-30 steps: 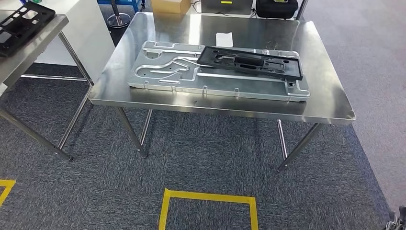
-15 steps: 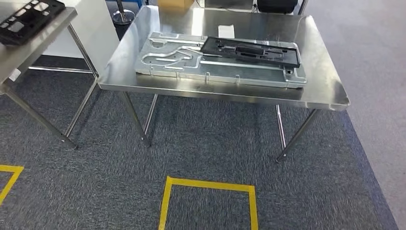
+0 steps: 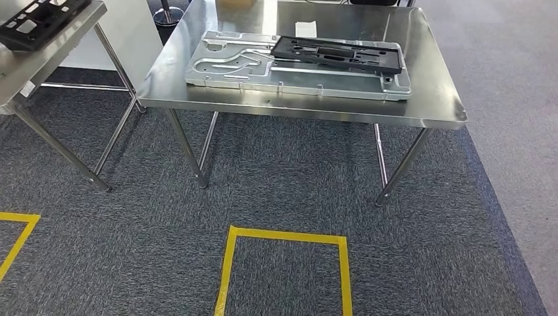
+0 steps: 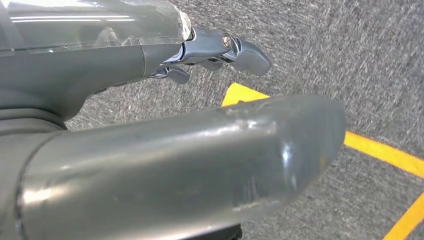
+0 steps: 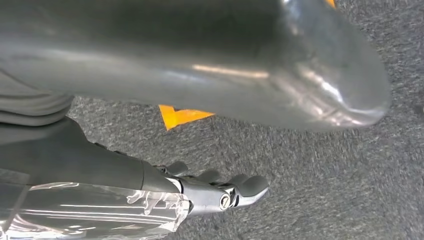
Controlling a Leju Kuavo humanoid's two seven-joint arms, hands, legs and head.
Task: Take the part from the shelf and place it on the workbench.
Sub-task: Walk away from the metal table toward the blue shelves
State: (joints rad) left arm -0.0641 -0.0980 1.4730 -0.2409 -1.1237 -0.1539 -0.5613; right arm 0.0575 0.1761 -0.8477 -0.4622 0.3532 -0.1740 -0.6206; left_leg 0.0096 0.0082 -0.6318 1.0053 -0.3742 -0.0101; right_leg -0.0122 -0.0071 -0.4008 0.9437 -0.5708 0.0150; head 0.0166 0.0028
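Note:
A long black plastic part [image 3: 337,54] lies flat on a silver metal plate [image 3: 296,66] on the steel workbench [image 3: 434,108], straight ahead. Another black part [image 3: 41,20] lies on a second steel surface [image 3: 39,62] at the far left. My left hand [image 4: 150,130] hangs over the carpet, thumb and fingers apart, holding nothing. Over the carpet too, my right hand [image 5: 165,125] is spread and holds nothing.
Yellow tape marks a square [image 3: 284,270] on the grey carpet in front of me and a corner [image 3: 16,234] at the left. The workbench legs [image 3: 187,148] stand under the bench top. A white paper [image 3: 305,29] lies on the bench.
The whole picture has shifted: the workbench now sits higher and farther in the head view, and more carpet and tape show, so the camera has moved back or tilted down.

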